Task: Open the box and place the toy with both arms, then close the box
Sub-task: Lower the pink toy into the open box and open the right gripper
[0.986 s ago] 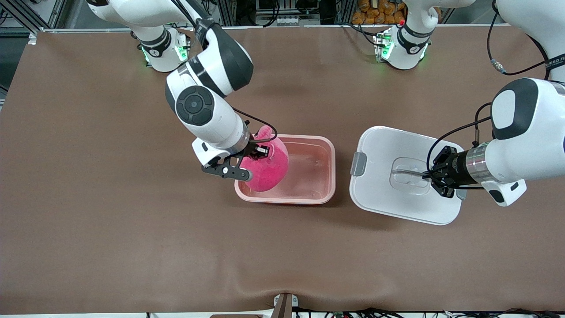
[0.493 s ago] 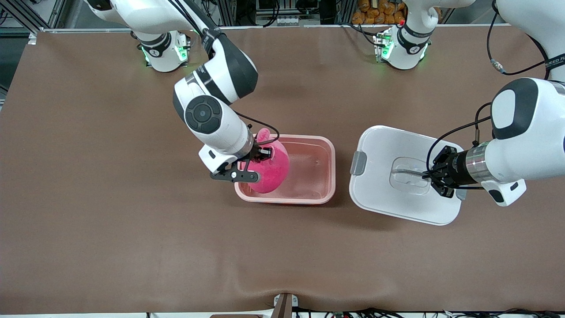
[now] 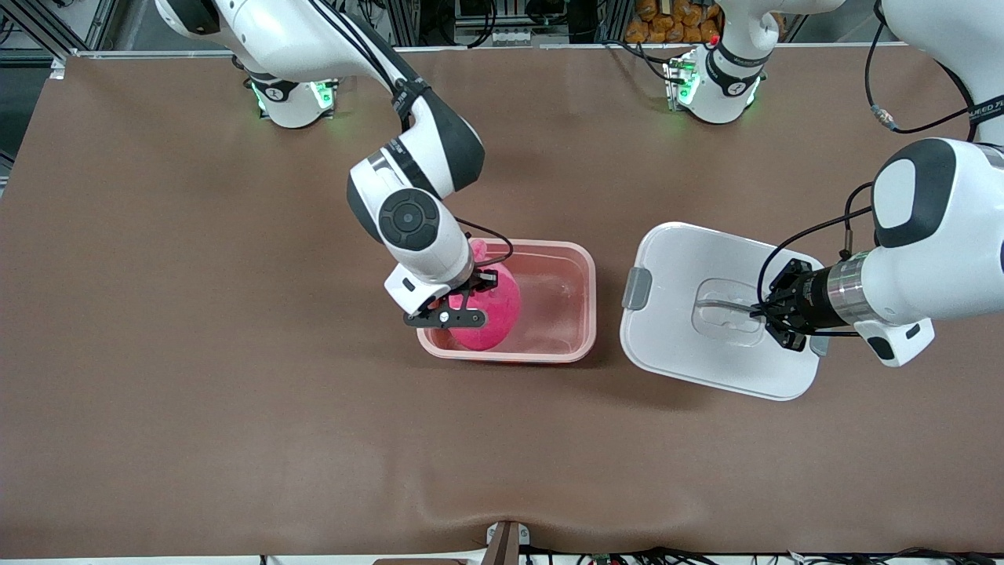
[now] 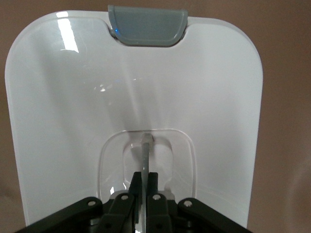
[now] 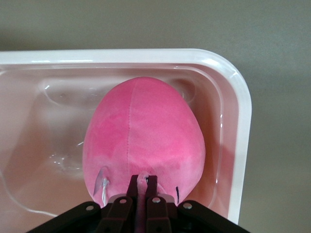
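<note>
- You have the pink egg-shaped plush toy (image 3: 488, 314) inside the open translucent pinkish plastic tub (image 3: 549, 355), at the tub's end toward the right arm; the rest of the tub's floor is bare.
- In the right wrist view the toy (image 5: 143, 141) fills most of that end of the tub (image 5: 240, 126), its seam running down the middle and a small white tag by the fingers.
- Your right gripper (image 3: 478, 284) is over the tub, its fingers pinched tight on a small pink nub at the toy's top; in the right wrist view that gripper (image 5: 142, 184) shows the nub squeezed between them.
- The tub sits mid-table on the brown table cover (image 3: 196, 392).
- The white rounded-rectangular lid (image 3: 674, 353) is held up in the air just beside the tub, toward the left arm's end of the table, apart from it, with a grey clip (image 3: 637, 290) on the edge facing the tub.
- Your left gripper (image 3: 759, 312) is at the lid's recessed centre handle (image 3: 718, 308), fingers clamped shut on the thin clear handle bar; the left wrist view shows the gripper (image 4: 144, 182) with the bar (image 4: 146, 155) caught between them.
</note>
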`<state>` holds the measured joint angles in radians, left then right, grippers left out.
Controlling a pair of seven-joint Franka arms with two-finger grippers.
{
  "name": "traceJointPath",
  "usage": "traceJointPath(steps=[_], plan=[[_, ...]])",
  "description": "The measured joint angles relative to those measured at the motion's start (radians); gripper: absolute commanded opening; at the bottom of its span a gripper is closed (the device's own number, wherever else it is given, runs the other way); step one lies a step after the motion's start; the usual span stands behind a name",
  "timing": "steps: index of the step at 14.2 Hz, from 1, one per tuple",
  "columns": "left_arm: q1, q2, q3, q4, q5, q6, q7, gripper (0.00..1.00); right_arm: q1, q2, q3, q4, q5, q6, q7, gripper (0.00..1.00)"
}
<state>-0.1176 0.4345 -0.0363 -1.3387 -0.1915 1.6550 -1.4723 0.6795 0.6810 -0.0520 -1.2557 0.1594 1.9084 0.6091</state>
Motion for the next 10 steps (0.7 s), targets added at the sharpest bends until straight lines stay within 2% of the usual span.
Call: traceJointPath(steps=[5, 10], plan=[[0.0, 0.0, 0.0, -0.002, 0.0, 0.0, 0.001, 0.0, 0.063, 0.056, -0.001, -0.023, -0.023, 0.156, 0.007, 0.0], [0.0, 0.0, 0.0, -0.004, 0.0, 0.0, 0.001, 0.0, 0.101, 0.11, -0.001, -0.029, -0.023, 0.392, 0.169, 0.0]])
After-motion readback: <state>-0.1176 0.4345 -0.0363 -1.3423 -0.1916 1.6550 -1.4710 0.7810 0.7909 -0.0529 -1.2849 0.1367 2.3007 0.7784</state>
